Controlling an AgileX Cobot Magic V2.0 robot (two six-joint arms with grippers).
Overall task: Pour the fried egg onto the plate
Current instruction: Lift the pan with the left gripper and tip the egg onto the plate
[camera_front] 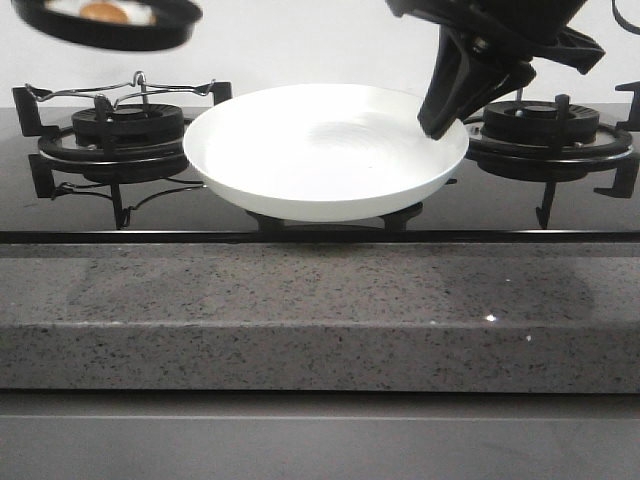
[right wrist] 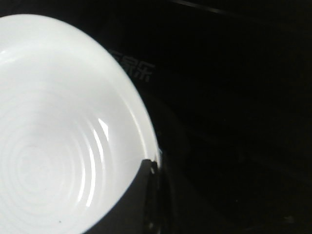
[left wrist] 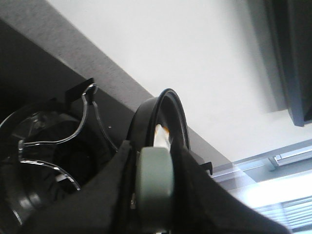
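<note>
The left gripper (left wrist: 153, 195) clamps the black frying pan (camera_front: 108, 22) holding the pale fried egg (camera_front: 100, 12) aloft, while the right gripper (camera_front: 447, 112) pinches the round glossy white plate (camera_front: 325, 150).

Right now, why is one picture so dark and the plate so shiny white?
In the right wrist view the plate is overexposed and glares, so the black stovetop around it sinks into darkness. In the front view the pan at top left looks blurred. In the left wrist view the window is washed out.
</note>
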